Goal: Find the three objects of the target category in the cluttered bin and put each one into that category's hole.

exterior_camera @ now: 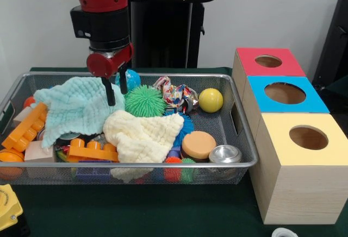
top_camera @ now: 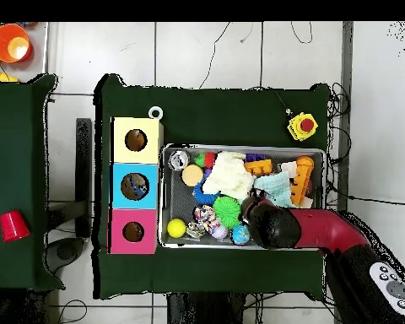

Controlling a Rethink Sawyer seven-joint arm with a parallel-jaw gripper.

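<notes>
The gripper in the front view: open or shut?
Open: the gripper shows two black fingers apart, above the mint cloth.

Sawyer arm: red shell, black wrist section.

Arm has glossy red casing above a black boxy wrist block and black collar. A rounded red end cap sits below. Gripper carries two slim black fingers. In the overhead view, a grey button panel marks the link.

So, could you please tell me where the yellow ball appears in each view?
Front view: yellow ball at the bin's far right, nearest the red box.
Overhead view: yellow ball in the bin's lower left corner, beside the red box.
Shared landmark: the red box.
</notes>
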